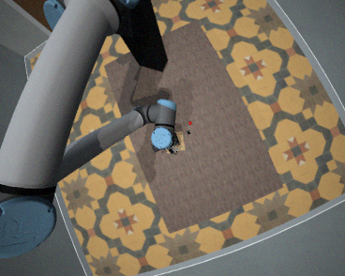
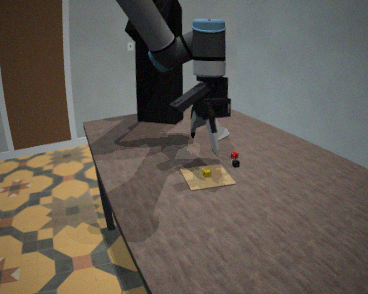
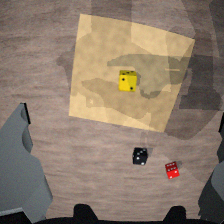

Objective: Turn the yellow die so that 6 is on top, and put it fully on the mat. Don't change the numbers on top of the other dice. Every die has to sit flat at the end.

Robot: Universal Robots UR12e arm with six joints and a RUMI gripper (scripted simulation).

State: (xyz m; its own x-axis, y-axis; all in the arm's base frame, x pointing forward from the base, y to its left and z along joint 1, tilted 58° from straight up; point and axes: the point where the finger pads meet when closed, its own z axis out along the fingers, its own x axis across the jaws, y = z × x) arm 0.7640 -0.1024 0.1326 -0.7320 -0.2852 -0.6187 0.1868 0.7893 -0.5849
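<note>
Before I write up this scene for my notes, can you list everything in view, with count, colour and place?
Yellow die: one, yellow, near the middle of the mat.
Mat: one, tan, on the table.
Black die: one, black, on the table off the mat.
Red die: one, red, beside the black die.
Table: one, brown wood grain.
Floor: patterned tiles, yellow and grey.
Pedestal: one, black, at the table's far end.
Arm: one, grey with blue caps.
Pincer: one, open, empty, above the mat.
</note>
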